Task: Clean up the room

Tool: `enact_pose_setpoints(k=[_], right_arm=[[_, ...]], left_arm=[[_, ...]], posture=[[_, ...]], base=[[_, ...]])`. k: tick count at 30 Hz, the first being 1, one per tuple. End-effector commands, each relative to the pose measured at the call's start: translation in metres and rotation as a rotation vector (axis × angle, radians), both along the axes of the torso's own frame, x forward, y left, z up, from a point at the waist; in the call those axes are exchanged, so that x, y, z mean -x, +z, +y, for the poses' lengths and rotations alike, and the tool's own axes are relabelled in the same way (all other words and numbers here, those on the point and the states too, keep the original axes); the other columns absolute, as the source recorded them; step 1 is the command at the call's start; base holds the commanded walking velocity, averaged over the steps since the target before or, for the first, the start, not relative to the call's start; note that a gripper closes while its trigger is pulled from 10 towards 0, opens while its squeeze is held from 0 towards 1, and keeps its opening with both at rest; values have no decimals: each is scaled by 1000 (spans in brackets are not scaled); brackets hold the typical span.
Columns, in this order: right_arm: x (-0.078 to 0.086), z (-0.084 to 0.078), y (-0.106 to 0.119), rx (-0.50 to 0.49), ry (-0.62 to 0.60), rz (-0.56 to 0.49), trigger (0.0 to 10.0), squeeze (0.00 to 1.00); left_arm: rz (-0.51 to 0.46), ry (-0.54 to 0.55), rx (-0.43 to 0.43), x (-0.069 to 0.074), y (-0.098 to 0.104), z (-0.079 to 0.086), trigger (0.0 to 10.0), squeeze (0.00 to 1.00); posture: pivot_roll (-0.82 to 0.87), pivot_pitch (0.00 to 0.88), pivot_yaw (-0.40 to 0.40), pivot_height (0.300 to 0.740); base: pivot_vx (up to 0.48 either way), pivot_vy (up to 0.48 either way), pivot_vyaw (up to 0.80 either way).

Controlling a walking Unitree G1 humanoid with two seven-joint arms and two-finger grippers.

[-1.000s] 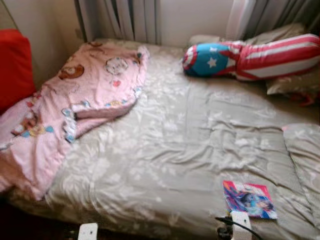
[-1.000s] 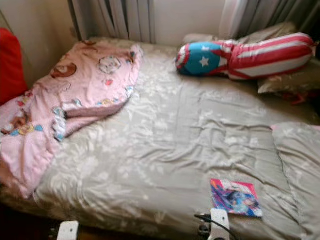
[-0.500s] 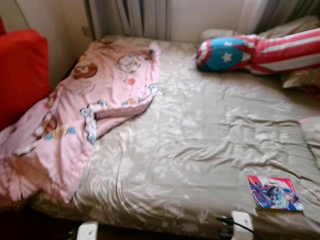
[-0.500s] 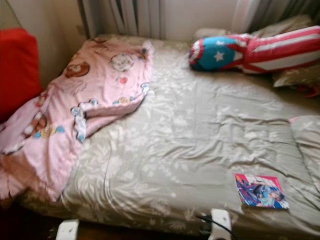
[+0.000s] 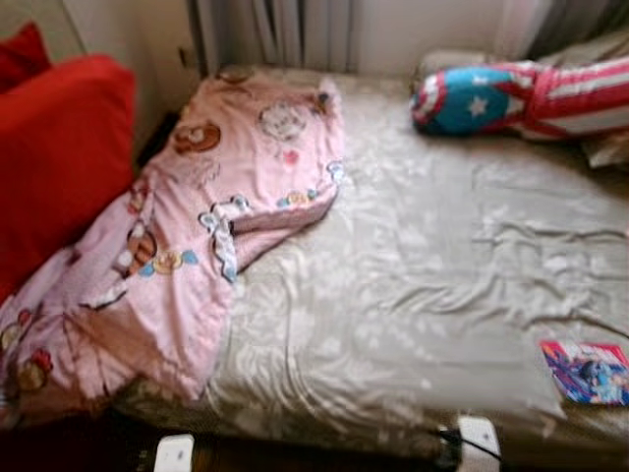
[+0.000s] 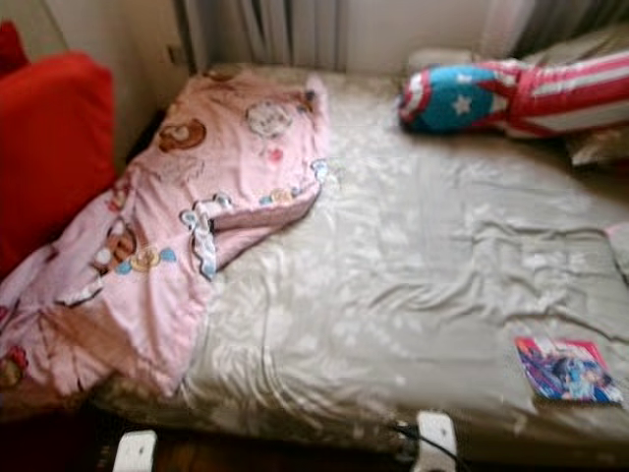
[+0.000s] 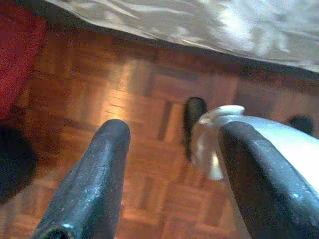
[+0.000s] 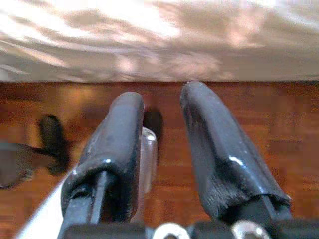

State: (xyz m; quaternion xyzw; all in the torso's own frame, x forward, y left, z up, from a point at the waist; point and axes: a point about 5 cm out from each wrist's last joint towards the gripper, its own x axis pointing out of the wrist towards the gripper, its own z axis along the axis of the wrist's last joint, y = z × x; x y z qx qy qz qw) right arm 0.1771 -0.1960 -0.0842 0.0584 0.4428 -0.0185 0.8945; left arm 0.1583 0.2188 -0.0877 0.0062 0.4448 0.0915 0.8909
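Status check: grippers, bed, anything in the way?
Left gripper, right gripper open, empty, high over floor. Pink blanket crumpled, book on bed. Nothing blocking.

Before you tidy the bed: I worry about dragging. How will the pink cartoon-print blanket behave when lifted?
The pink cartoon-print blanket will probably flop and sag, since it lies rumpled in soft folds. Its lower end droops over the edge of the beige bed, so it may trail and slide floorward.

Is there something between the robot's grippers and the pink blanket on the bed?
Nothing visible. Both grippers, left and right, hang open above the wooden floor before the bed; the pink blanket lies uncovered.
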Motion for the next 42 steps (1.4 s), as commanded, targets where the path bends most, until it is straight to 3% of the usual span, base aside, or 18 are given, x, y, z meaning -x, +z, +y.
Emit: enact_pose_setpoints(k=[1, 22, 28, 42], right_arm=[[8, -7, -3, 15, -7, 28, 10000, 0], [8, -8, -3, 16, -1, 28, 10000, 0], [7, -7, -2, 22, 14, 20, 10000, 0], [7, -7, -2, 18, 19, 16, 10000, 0]], left_arm=[[29, 1, 10, 5, -4, -6, 10000, 0], [36, 10, 11, 8, -4, -4, 10000, 0], [40, 10, 9, 9, -5, -3, 10000, 0], [27, 6, 7, 5, -4, -6, 10000, 0]], posture=[[-83, 150, -26, 740], [-82, 151, -28, 740], [-82, 150, -28, 740], [-83, 143, -25, 740]], base=[[0, 458, 0], [0, 440, 0], [0, 0, 144], [0, 0, 800]])
